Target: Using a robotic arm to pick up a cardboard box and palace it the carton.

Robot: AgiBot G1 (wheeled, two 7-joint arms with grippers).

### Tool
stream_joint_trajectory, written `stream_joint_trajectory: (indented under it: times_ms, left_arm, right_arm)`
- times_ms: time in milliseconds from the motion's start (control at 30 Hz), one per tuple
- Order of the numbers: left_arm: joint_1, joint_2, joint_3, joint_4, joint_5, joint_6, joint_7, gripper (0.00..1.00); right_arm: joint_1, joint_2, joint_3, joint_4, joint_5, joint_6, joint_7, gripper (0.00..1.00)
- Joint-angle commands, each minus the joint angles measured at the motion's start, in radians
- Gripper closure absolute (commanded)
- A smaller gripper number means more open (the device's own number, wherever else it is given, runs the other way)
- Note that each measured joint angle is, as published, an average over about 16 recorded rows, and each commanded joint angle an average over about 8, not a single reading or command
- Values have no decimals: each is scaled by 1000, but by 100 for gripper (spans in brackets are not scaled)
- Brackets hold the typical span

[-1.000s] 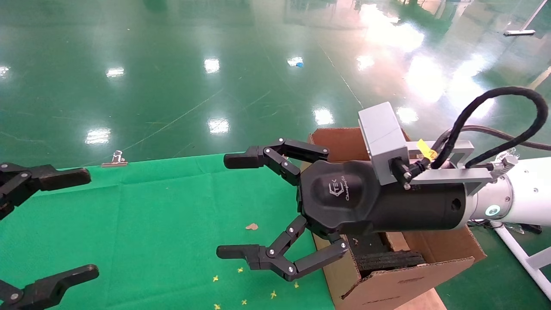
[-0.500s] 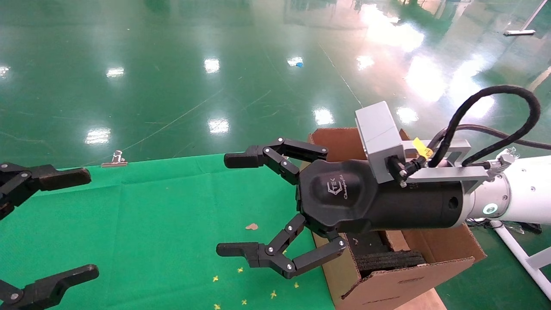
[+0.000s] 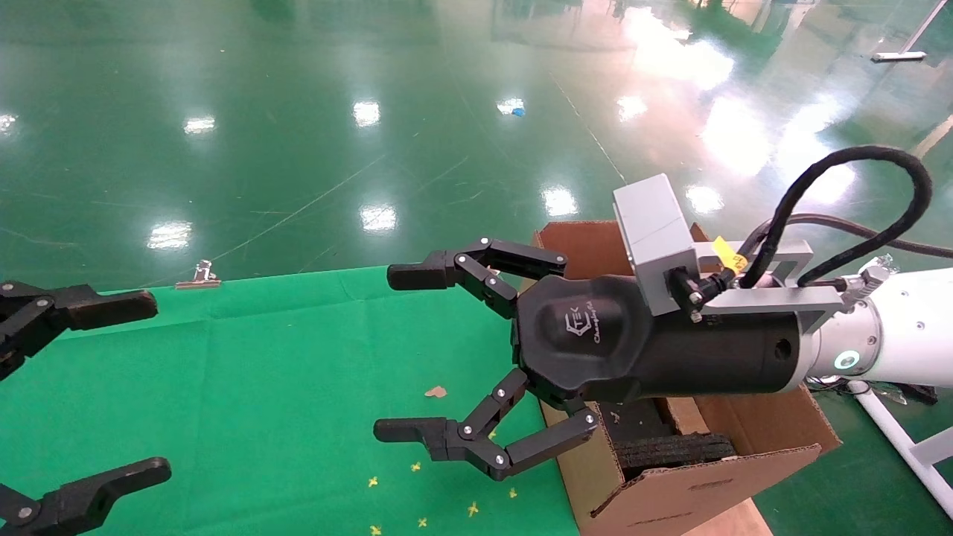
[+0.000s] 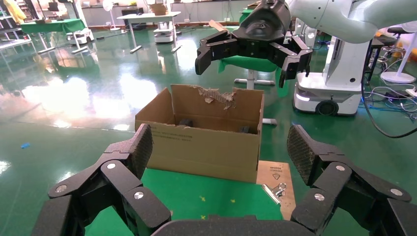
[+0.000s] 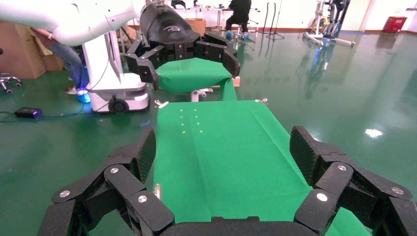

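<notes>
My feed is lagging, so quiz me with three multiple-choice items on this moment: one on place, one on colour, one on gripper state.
1. Where does the carton stand?
A. At the cloth's right edge
B. At the middle of the cloth
C. In the left gripper

2. What colour is the table cloth?
A. Blue
B. Green
C. Grey

3. How is the right gripper?
A. Shut on the carton
B. Shut, empty
C. Open, empty

Answers:
1 A: the head view shows the carton past the cloth's right border.
2 B: it is green in every view.
3 C: its fingers spread wide above the cloth with nothing between them. The left gripper is open too.
</notes>
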Motion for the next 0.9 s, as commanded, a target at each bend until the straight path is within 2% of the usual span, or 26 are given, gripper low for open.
stream_joint_trajectory:
  times_ms: [33,900]
  left_arm:
    - [0,0,0,0,0,0,0,0]
    - [0,0,0,0,0,0,0,0]
  right_arm:
    - [0,0,0,0,0,0,0,0]
    - [2,0,-2,-1,-1,1,0,0]
